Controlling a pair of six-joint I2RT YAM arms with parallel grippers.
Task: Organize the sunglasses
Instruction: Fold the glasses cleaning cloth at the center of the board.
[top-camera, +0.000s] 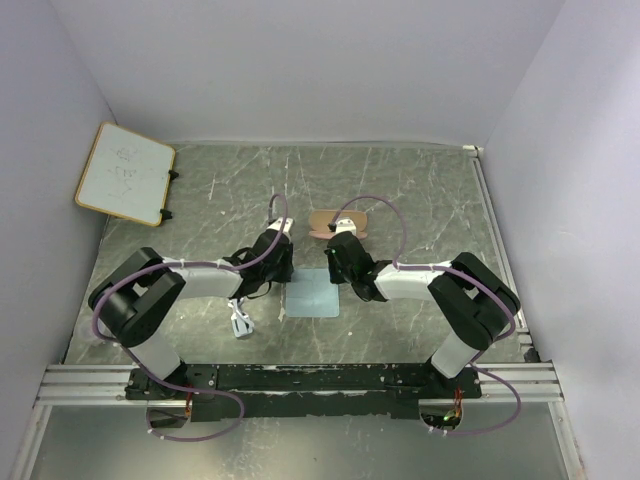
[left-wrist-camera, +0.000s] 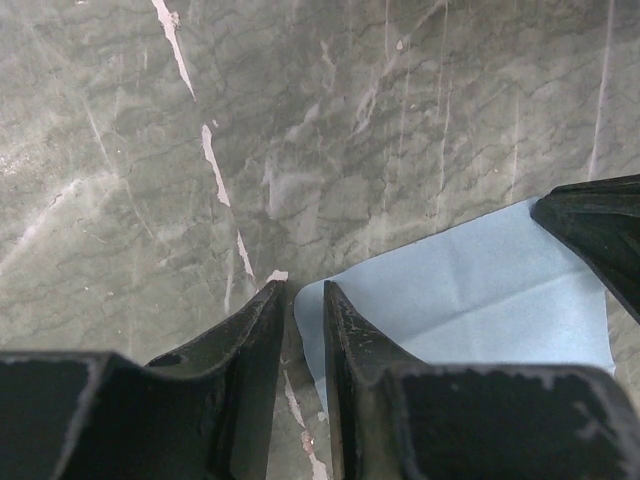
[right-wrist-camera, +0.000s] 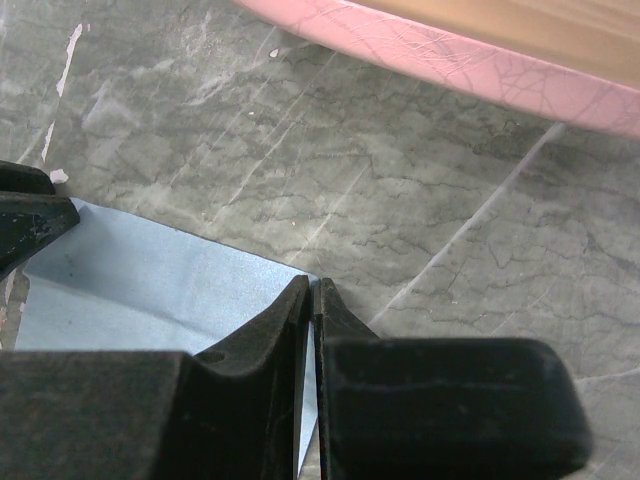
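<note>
The sunglasses (top-camera: 240, 322), a small white-framed pair, lie on the table near the left arm, left of the cloth; neither wrist view shows them. The light blue cloth (top-camera: 313, 297) lies flat between the two grippers. My left gripper (top-camera: 282, 274) stands over the cloth's far left corner (left-wrist-camera: 305, 295), its jaws a narrow gap apart, with the corner lying in the gap. My right gripper (top-camera: 338, 272) is shut on the cloth's far right corner (right-wrist-camera: 312, 284). The tan-pink case (top-camera: 338, 222) lies just beyond the right gripper and shows in the right wrist view (right-wrist-camera: 480, 60).
A small whiteboard (top-camera: 125, 172) leans at the back left corner. White walls enclose the table on three sides. A metal rail (top-camera: 300, 380) runs along the near edge by the arm bases.
</note>
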